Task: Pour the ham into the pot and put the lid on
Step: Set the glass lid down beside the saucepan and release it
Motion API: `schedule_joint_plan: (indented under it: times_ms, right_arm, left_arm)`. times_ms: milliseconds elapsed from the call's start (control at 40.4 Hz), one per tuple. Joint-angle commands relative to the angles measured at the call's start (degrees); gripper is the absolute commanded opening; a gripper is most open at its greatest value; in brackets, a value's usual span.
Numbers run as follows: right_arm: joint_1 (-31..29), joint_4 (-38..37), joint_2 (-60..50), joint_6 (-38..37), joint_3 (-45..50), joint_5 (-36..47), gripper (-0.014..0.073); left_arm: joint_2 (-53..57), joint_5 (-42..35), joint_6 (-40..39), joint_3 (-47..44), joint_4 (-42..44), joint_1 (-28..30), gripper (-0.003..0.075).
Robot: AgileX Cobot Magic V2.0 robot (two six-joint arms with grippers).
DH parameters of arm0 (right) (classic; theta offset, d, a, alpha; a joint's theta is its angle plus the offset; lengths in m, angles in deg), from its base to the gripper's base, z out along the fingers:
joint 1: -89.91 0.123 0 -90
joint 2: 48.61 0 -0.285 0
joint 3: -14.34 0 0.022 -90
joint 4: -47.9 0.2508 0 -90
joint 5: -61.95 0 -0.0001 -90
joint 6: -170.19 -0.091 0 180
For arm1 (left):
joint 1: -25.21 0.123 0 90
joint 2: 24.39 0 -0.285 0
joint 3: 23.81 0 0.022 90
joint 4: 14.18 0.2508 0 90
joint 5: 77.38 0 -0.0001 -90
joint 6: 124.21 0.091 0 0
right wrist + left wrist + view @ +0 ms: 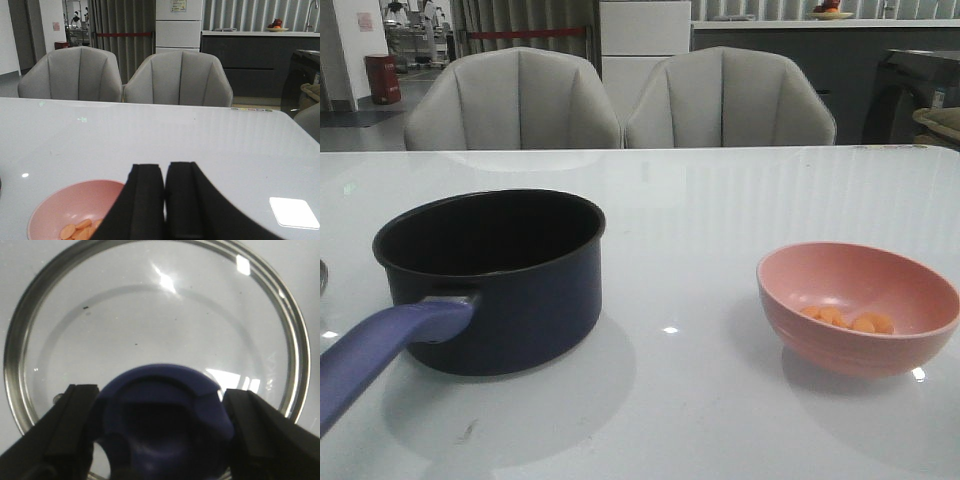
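The pot, navy with a black inside and a purple-blue handle, stands at the left in the front view. The ham is orange slices in a pink bowl on the right, and it also shows in the right wrist view. The glass lid is held up just off the table. My left gripper holds it, with its fingers on either side of the lid's purple-blue knob; a sliver of light shows low down between the left finger and the knob. My right gripper is shut and empty, just beside the pink bowl. Neither gripper shows in the front view.
Two grey chairs stand behind the far edge of the white glossy table. A sliver of the lid's rim shows at the far left edge of the front view.
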Motion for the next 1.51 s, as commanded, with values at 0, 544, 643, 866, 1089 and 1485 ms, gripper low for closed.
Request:
schedule_joint_plan:
  times_ms: [0, 544, 643, 866, 1089, 1485]
  right_arm:
    - [-0.11, -0.65, -1.18, 0.17, 0.60, 4.28, 0.0175]
    - [-0.45, -0.65, -1.18, 0.17, 0.60, 4.28, 0.0175]
    - [-0.45, -0.65, -1.18, 0.17, 0.60, 4.28, 0.0175]
    - [-0.45, -0.65, -1.18, 0.17, 0.60, 4.28, 0.0175]
    - [-0.45, -0.65, -1.18, 0.17, 0.60, 4.28, 0.0175]
    - [-0.45, -0.65, -1.18, 0.17, 0.60, 4.28, 0.0175]
  left_arm:
    - [0.10, -2.25, 0.78, 1.34, -0.93, -0.03, 0.0200]
    - [-3.79, -1.48, 6.63, 1.46, -6.25, -0.03, 0.0659]
    - [-3.79, 0.37, 7.34, 2.75, -6.25, -0.03, 0.0661]
    - [1.72, 3.35, 7.89, 5.56, -7.25, -0.24, 0.0657]
    - [12.93, 1.33, 8.78, 5.26, -7.25, -0.24, 0.0657]
    - [42.43, -14.60, 8.78, -8.84, -7.35, -0.24, 0.0656]
